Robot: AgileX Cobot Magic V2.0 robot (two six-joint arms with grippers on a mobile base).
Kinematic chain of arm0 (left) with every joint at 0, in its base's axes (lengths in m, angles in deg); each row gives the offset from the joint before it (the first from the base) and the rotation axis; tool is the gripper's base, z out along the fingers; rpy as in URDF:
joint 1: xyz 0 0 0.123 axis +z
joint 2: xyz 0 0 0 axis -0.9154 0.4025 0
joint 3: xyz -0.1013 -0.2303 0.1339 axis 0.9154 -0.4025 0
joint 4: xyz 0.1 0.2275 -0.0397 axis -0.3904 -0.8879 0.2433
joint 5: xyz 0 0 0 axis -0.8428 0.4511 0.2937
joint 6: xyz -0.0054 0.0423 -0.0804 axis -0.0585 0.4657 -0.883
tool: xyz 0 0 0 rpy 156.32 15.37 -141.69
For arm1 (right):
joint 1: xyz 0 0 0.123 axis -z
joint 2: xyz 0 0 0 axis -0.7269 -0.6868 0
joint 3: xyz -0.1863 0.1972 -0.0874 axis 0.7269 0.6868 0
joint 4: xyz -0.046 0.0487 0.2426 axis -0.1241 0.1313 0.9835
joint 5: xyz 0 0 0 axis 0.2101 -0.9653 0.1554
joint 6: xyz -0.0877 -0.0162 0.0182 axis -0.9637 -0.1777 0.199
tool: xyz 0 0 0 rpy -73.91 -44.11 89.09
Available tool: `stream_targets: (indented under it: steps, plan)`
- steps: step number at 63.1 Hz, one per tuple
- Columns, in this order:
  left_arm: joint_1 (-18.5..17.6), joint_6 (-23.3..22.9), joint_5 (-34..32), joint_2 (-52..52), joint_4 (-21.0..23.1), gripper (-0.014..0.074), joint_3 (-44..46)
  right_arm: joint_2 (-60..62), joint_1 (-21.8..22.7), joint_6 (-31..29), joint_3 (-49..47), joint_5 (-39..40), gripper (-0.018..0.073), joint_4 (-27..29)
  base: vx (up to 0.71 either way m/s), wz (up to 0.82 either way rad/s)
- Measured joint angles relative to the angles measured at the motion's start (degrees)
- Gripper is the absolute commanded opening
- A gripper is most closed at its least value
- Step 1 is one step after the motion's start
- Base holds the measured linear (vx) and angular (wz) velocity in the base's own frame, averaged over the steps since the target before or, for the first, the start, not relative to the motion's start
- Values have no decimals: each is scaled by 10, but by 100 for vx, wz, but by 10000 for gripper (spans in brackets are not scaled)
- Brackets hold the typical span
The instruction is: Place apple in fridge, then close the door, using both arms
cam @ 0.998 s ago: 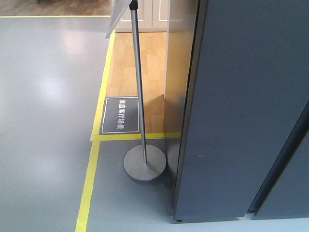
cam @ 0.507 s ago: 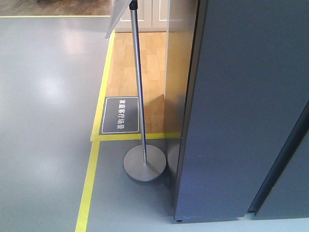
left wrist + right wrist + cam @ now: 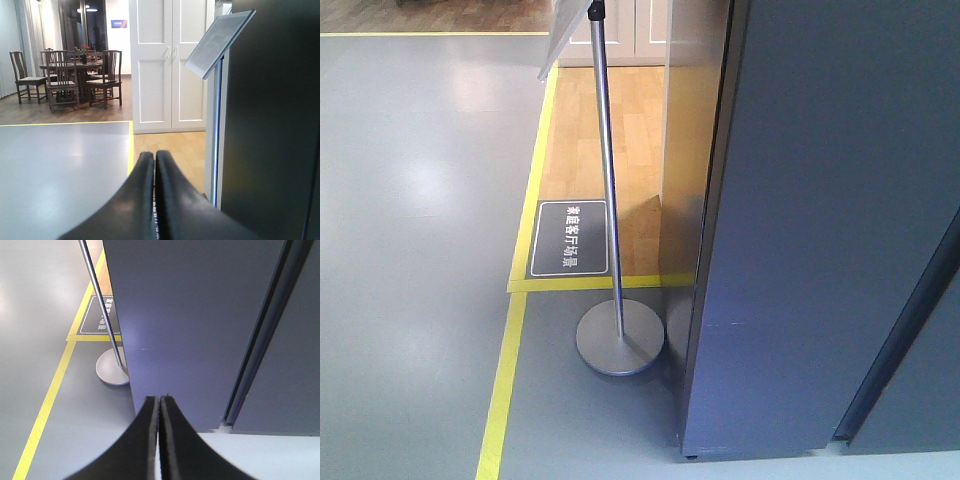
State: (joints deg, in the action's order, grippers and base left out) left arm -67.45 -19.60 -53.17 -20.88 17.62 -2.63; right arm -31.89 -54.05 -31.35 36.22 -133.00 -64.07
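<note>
The tall dark grey-blue fridge fills the right half of the front-facing view, and only flat outer panels are shown; a dark vertical seam runs down the lower right of that frame, and whether it marks the edge of the door cannot be told. No white interior, shelf or bin is seen, so the fridge appears shut. The red-and-yellow apple is not seen in any view, and its place cannot be given. The black left gripper is pressed closed with nothing between its fingers, aimed at a far room with the fridge wall along the right of its frame. The black right gripper is likewise closed and empty, pointed straight at the fridge panel, so the right arm is judged the nearer one. A silver pole stand with a round base stands just left of the fridge.
</note>
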Motion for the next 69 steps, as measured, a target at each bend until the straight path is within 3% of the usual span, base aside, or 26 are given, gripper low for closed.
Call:
stream_targets:
  steps: [24, 38, 69]
  plan:
    - [2, -6, 4, 0, 0, -6, 0, 0, 0, 0, 0, 0, -4, 0, 0, 0]
    - [31, -6, 4, 0, 0, -6, 0, 0, 0, 0, 0, 0, -4, 0, 0, 0]
    - [35, -6, 4, 0, 0, -6, 0, 0, 0, 0, 0, 0, -4, 0, 0, 0]
